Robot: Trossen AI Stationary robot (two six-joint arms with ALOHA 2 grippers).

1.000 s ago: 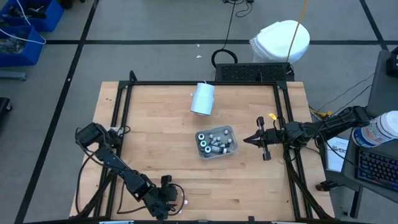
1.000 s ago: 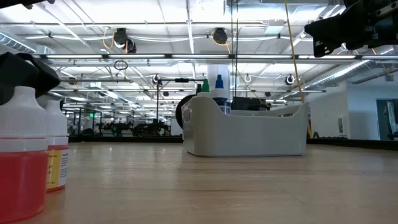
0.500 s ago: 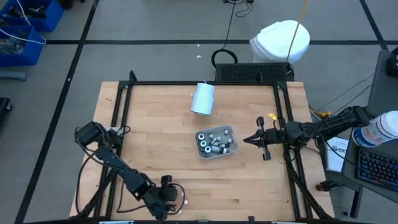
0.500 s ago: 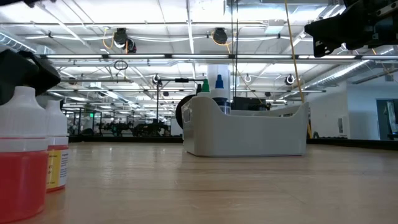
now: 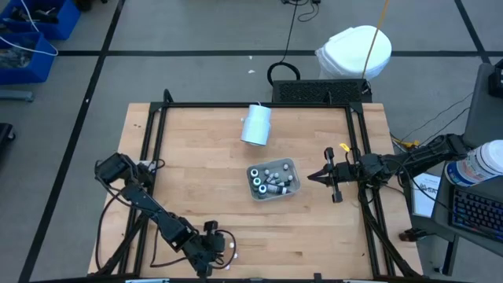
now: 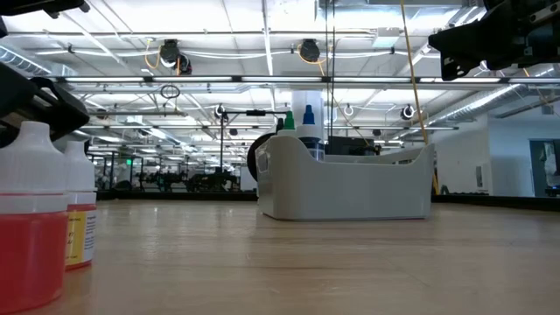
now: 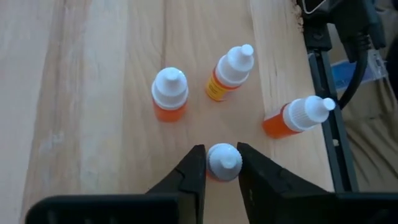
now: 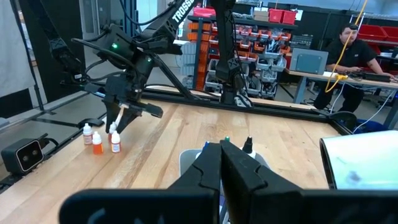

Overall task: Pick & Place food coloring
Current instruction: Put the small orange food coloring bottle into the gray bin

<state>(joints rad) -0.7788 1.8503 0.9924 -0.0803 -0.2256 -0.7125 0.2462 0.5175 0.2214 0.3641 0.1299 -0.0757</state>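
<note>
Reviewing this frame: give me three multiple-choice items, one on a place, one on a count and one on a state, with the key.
1. The left gripper is: A over the tray; B at the table edge among loose bottles; C beside the cylinder.
2. Bottles in the left wrist view: A two; B four; C six.
3. The right gripper is: A shut, empty; B wide open; C holding a bottle.
Key: B, the high view shows it by the edge; B, three loose ones plus the gripped bottle; A, its fingers meet with nothing between.

A tray [image 5: 273,180] of bottles [image 5: 267,182] is set mid-table [image 5: 204,181], a cylinder [image 5: 256,124] behind it; four bottles [image 7: 170,93] are grouped by the front edge.
</note>
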